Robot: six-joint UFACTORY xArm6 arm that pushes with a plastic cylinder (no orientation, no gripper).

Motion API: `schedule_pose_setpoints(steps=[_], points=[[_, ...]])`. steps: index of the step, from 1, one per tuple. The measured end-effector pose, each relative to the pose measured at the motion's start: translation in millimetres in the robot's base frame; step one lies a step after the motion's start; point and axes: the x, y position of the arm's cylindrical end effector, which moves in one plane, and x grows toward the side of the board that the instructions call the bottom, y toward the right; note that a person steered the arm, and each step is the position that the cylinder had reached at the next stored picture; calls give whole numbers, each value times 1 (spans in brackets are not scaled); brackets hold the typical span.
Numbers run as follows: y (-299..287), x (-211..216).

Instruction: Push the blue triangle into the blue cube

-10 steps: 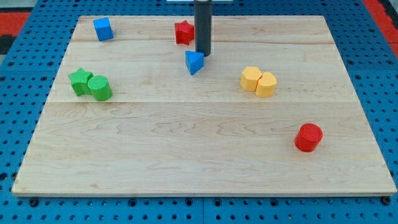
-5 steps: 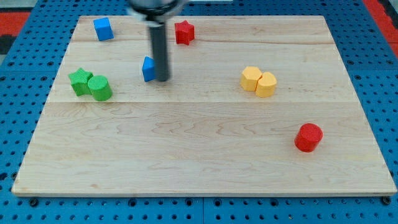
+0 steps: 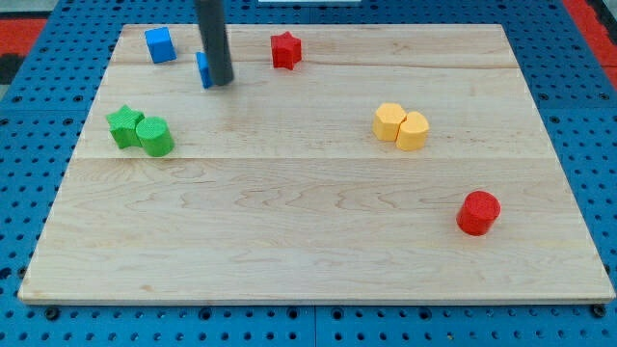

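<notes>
Pale wood board point(image 3: 318, 241) w/ plank seams, on blue pegboard point(image 3: 29, 125); red patches at top corners.

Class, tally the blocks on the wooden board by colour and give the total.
Blue: 2, cube and triangle
Red: 2, star and cylinder
Green: 2
Yellow: 2
Total: 8
</notes>
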Motion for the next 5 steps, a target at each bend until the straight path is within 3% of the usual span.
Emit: schedule_pose_setpoints(steps=[1, 3, 4, 5], points=[[-46, -21], [6, -88], [78, -86], [117, -54]])
